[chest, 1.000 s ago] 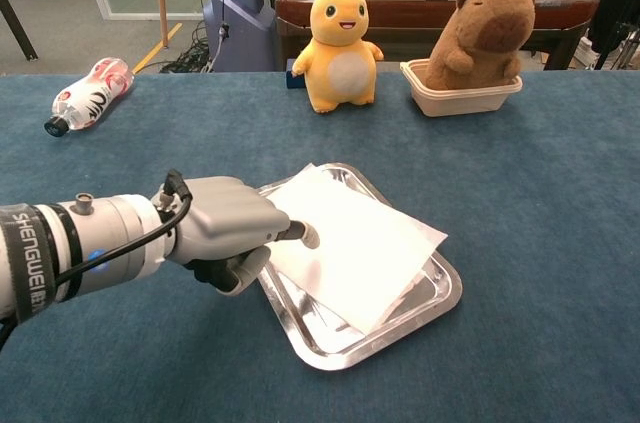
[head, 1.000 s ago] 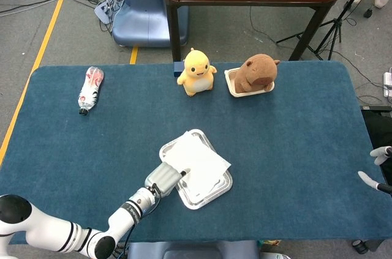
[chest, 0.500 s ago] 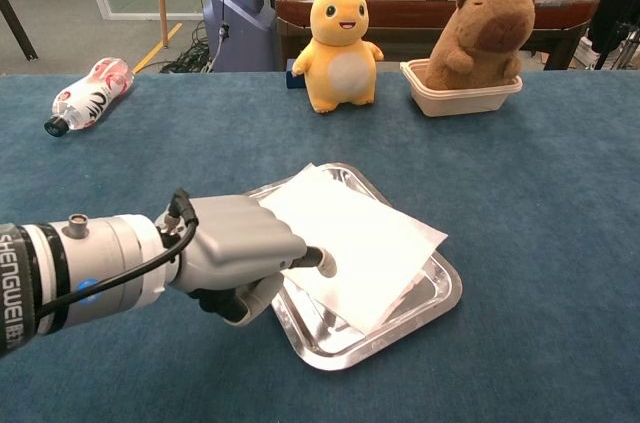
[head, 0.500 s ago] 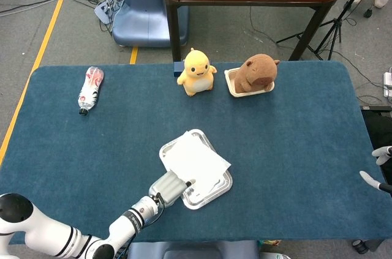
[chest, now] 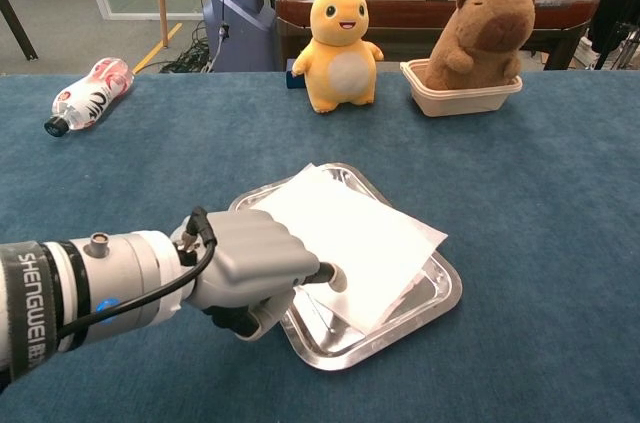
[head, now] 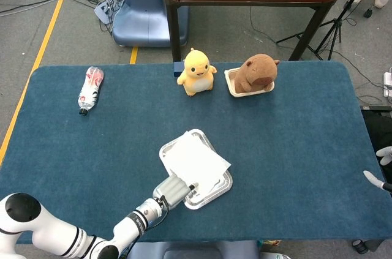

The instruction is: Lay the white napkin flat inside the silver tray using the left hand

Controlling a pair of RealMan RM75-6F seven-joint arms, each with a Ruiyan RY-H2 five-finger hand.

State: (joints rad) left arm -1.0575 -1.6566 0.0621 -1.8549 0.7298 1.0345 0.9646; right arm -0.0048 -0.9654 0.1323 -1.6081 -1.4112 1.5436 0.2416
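White napkin [chest: 352,239] lies unfolded in the silver tray [chest: 440,300], which sits tilted diamond-wise on the blue table cover [head: 294,142], near the front edge. The napkin covers most of the tray floor; its right corner sticks out past the tray's right rim and its far-left corner rides over the back rim — not fully inside, near edge slightly lifted off the tray floor.

Left hand [chest: 250,268] is at the tray's front-left rim, knuckles up, fingers curled in. One fingertip [chest: 334,279] pokes out and touches the napkin's near edge, pressing it toward the tray. Thumb is tucked below the palm, outside the rim. No pinch visible: the hand rests on the napkin rather than holding it, fist closed on nothing. In the head view the same hand [head: 173,190] sits at the tray's near-left corner, forearm running down to the bottom edge of the frame.

Right hand [head: 378,167] shows only in the head view, at the far right edge beyond the table — a few pale fingers, spread apart, nothing in them.

Behind the tray, at the back of the table: yellow plush toy [chest: 339,47] standing upright, and to its right a brown capybara plush [chest: 483,31] seated in a beige container [chest: 460,98]. A plastic bottle [chest: 86,93] lies on its side at the far left, well apart from the rest.
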